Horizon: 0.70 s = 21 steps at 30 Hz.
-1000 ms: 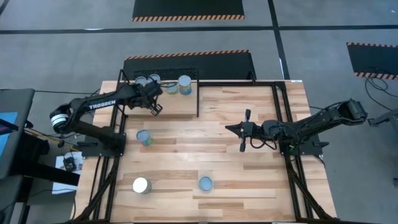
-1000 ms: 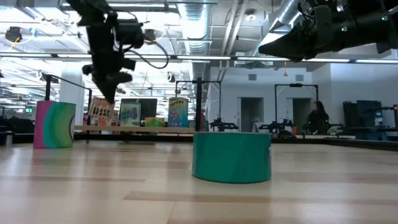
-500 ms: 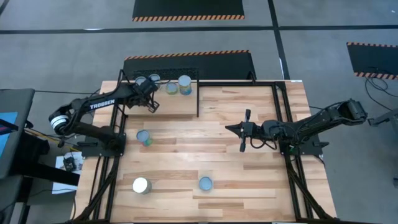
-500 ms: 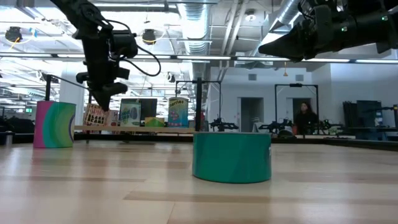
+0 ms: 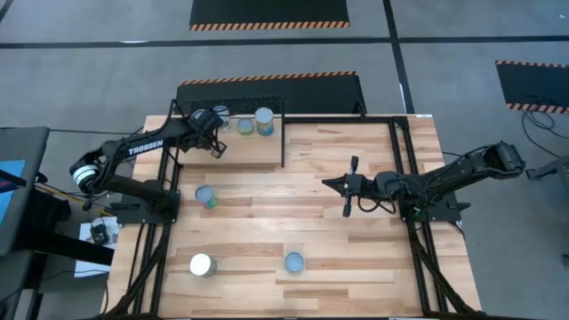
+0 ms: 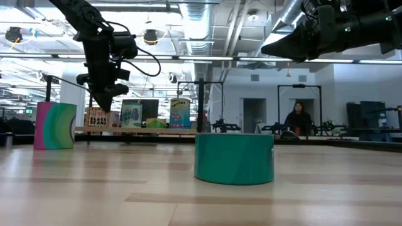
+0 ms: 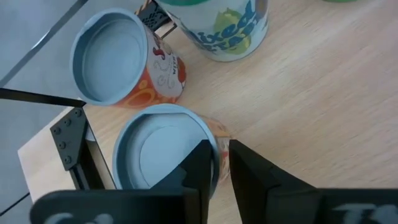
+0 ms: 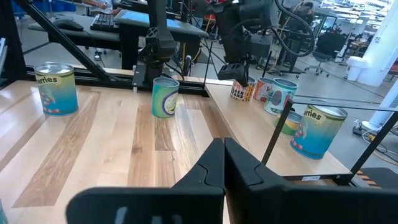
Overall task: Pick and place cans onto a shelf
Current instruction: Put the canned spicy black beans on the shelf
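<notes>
The shelf [image 5: 253, 149] is at the table's far left, with several cans standing on it: two orange ones [image 7: 118, 59] near its far left corner, a green one [image 5: 244, 125] and a teal one [image 5: 264, 120]. My left gripper [image 5: 212, 135] is over the orange can nearest that corner [image 7: 158, 149], slightly open. My right gripper [image 5: 325, 183] hangs shut and level over the table's middle, holding nothing. Three more cans [image 5: 205, 196] [image 5: 202, 264] [image 5: 293, 261] stand on their bases on the tabletop. My left gripper has one finger [image 7: 200, 163] over the can's hollow top and the other [image 7: 245, 171] outside the wall, at the rim's near side [image 7: 219, 138]. The fingers slant down from the table's left. Whether they touch the rim I cannot tell. The can stands upright on the shelf.
A black metal frame [image 5: 283, 142] edges the shelf and the table's sides. In the low view a teal can [image 6: 234, 158] stands close in front and a pink-green one [image 6: 55, 125] at the left. A person [image 6: 298, 119] is in the room behind.
My left gripper has gone toward the table's far edge and slightly left, sinking a little, from over the shelf's near part to over the orange cans at the shelf's far left corner. No can has moved.
</notes>
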### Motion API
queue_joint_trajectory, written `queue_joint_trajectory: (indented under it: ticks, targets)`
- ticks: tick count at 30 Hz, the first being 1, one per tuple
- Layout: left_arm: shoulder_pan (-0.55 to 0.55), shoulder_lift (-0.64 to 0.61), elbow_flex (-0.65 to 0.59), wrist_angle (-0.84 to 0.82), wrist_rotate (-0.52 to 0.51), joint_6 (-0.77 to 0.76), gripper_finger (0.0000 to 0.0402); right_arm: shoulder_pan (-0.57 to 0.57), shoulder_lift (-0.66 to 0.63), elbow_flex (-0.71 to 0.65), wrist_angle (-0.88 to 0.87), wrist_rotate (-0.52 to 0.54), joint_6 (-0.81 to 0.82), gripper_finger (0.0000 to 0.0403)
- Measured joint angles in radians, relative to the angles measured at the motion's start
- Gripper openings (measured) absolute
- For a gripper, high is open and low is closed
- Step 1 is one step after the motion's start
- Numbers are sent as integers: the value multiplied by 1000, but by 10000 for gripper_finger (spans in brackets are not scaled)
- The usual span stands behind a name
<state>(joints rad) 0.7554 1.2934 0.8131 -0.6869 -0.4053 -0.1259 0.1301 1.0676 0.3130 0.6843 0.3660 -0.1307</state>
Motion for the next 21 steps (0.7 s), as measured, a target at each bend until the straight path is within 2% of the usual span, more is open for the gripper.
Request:
queue_joint_trajectory:
  ticks: [7,21]
  targets:
    - [2,1,-1,16,-33,28,57,0,0,0,0,0,1,19]
    - [2,1,4,24,-86,65,57,0,0,0,0,0,1,19]
